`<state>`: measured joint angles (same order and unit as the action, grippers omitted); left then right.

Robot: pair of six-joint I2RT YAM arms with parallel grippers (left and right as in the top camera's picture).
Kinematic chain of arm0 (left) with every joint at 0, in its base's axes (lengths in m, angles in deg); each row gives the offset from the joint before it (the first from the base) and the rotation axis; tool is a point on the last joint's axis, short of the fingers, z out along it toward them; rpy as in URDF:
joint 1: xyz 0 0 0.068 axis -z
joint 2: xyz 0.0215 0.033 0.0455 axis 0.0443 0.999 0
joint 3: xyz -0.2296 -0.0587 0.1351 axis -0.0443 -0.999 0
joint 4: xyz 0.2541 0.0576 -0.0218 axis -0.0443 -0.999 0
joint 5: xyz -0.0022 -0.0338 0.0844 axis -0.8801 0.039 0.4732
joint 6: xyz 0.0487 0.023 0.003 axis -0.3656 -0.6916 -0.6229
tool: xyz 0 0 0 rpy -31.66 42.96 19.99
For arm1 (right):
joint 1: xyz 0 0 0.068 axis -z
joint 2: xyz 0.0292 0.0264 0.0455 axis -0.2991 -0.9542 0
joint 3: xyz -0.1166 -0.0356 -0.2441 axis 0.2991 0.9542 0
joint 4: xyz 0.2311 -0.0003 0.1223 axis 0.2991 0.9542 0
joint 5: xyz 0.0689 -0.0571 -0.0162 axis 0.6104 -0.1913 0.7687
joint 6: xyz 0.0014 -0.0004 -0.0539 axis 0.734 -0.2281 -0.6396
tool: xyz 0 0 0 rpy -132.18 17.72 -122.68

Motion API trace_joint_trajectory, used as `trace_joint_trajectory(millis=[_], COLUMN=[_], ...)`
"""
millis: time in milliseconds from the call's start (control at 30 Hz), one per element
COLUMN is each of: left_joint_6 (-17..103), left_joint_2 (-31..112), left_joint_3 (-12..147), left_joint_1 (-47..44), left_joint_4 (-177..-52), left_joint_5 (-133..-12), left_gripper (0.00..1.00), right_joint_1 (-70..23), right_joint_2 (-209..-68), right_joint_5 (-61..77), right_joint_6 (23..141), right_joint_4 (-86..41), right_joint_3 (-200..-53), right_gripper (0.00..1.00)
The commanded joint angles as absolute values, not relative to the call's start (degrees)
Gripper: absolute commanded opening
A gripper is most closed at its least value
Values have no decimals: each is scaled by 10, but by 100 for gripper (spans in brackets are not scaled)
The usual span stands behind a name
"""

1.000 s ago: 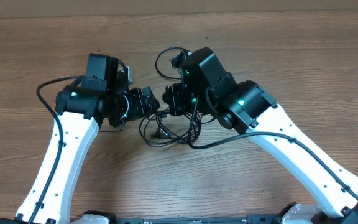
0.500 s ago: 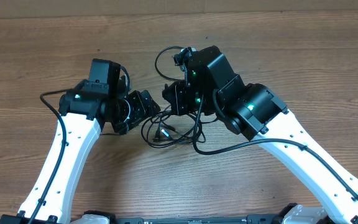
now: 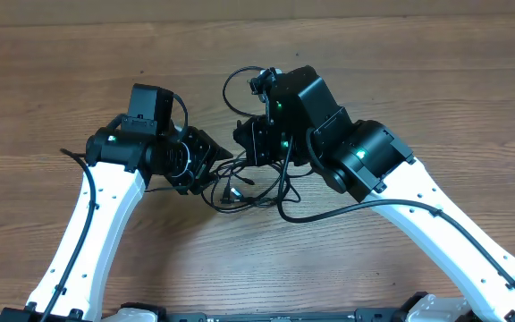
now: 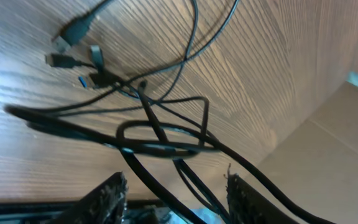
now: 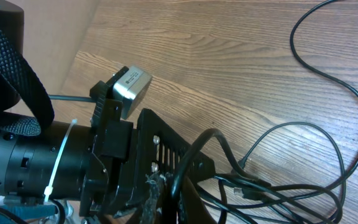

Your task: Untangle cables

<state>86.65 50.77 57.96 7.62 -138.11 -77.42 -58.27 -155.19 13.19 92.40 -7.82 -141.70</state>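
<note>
Moved: Your left gripper (image 4: 173, 185) has slid in closer to the knot, and its two fingers have come nearer to each other. Your right arm has shifted only a little.
Left gripper: The fingers are apart, one on each side of the cords. A few cords run through the gap. You cannot see a pinch yet.
Right gripper: Your right gripper (image 5: 166, 200) has its fingers together. It looks clamped on one cord that loops up out of it.
Why held so: The right side seems to hold the knot in place, so the left side can grab one cord and pull it free. That is my guess.
Where the cables are: The cables (image 3: 240, 192) hang above the table (image 3: 418, 72), between the two grippers and a bit in front of them. One loop curls out past the right gripper, on the far side.
Which way they run: In the left wrist view the long cords run from the fingers toward the upper left. The plugs (image 4: 73, 31) sit at that far end, close together, and their tips point left.
Knot: The cords cross each other many times in the middle. You cannot tell which cord is on top.
</note>
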Motion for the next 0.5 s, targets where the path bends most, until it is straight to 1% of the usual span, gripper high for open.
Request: trace_joint_trajectory(millis=[0, 100, 133, 167, 200, 233, 400, 467], left_joint_6=[897, 906, 908, 909, 909, 909, 903, 877], left_joint_2=[513, 513, 513, 513, 513, 513, 513, 513], left_joint_3=[574, 575, 574, 574, 574, 574, 574, 575], left_joint_1=[80, 80, 80, 80, 80, 80, 81, 81], left_joint_4=[-1381, -1380, -1380, -1380, -1380, -1380, -1380, -1375], left_joint_5=[-809, -808, -809, -809, -809, -808, -784, -767], left_gripper=[42, 33, 25, 14, 7, 4, 5, 5], right_joint_1=[-582, -582, -582, -582, -582, -582, -582, -582], right_joint_2=[-1536, -1536, -1536, -1536, -1536, -1536, -1536, -1536], right_joint_5=[135, 135, 135, 135, 135, 135, 135, 135], right_joint_6=[920, 920, 920, 920, 920, 920, 920, 920], right_joint_4=[-82, -82, -82, -82, -82, -82, -81, -77], right_joint_3=[-1421, -1421, -1421, -1421, -1421, -1421, -1421, -1421], right_gripper=[4, 4, 4, 4, 4, 4, 4, 4])
